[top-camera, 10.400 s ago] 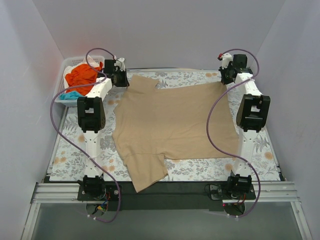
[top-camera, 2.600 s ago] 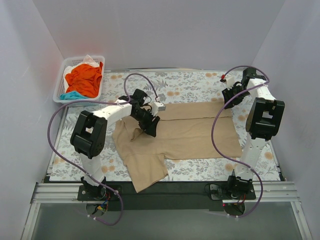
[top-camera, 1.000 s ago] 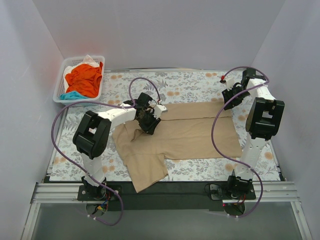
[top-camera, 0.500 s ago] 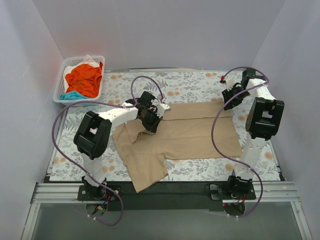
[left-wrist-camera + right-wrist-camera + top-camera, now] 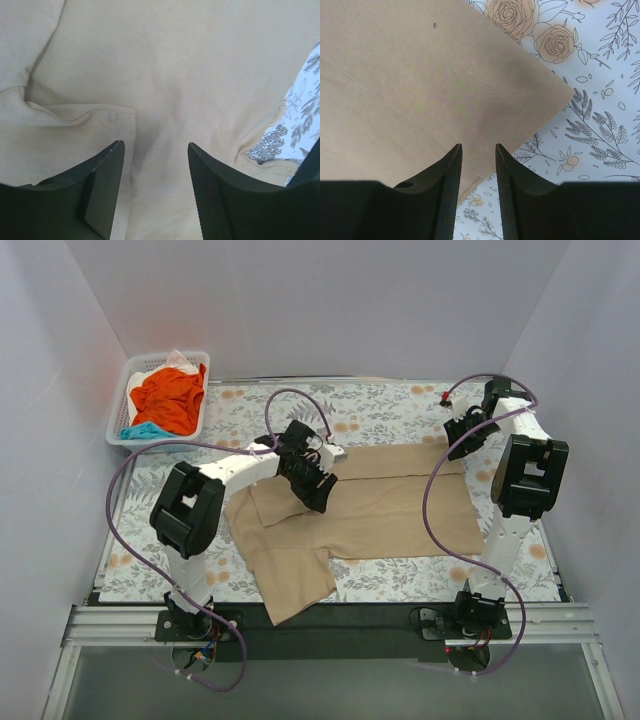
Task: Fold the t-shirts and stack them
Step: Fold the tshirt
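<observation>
A large tan t-shirt [image 5: 390,505] lies on the floral table cover, its far edge folded toward the front and one sleeve sticking out at the front left. My left gripper [image 5: 322,490] hovers over the shirt's left part, open, with only flat tan cloth [image 5: 165,75] and a sleeve hem [image 5: 112,112] below the left gripper [image 5: 155,145]. Above the shirt's far right corner [image 5: 540,95], my right gripper [image 5: 460,438] stands slightly open, and nothing sits inside the right gripper [image 5: 478,146]. An orange t-shirt [image 5: 168,395], a teal piece [image 5: 145,430] and a white piece [image 5: 150,368] lie in the basket.
A white lattice basket [image 5: 113,418] stands at the far left corner. The floral table cover [image 5: 380,410] shows bare behind and beside the tan shirt. Walls close in on three sides.
My left gripper has shifted right over the shirt, closed briefly and opened again. The raised fold of cloth at the left now lies flat. The right arm has also moved.
</observation>
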`<state>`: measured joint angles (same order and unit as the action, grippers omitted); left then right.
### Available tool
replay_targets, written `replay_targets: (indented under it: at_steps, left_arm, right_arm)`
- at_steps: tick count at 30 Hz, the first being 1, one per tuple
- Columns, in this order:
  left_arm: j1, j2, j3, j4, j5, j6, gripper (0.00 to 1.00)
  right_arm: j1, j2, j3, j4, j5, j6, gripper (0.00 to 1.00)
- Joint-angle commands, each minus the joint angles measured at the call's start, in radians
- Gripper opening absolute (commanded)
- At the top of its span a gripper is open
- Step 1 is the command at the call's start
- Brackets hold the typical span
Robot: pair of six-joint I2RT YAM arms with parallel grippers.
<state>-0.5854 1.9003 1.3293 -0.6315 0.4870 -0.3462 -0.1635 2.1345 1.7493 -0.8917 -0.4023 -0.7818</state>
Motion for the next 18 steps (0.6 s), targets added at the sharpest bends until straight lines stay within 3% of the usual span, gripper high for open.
replay_targets:
  at_steps: [1,5,11,18]
  left_arm:
    - [0.025,-0.067,0.042,-0.010,0.070,-0.065,0.51]
    - [0.176,-0.112,0.038,0.035,0.041,-0.138,0.48]
    - [0.350,-0.040,0.073,0.095,-0.161,-0.227,0.41]
    - [0.403,0.109,0.097,0.110,-0.238,-0.267,0.39]
  right_arm:
    - [-0.005,-0.002,0.022,-0.016,-0.009,0.000,0.34]
    - [-0.004,0.005,0.035,-0.016,-0.010,0.010,0.34]
    - [-0.004,0.059,0.104,-0.013,0.013,0.071,0.32]
    - [0.012,0.130,0.122,-0.013,0.072,0.119,0.32]
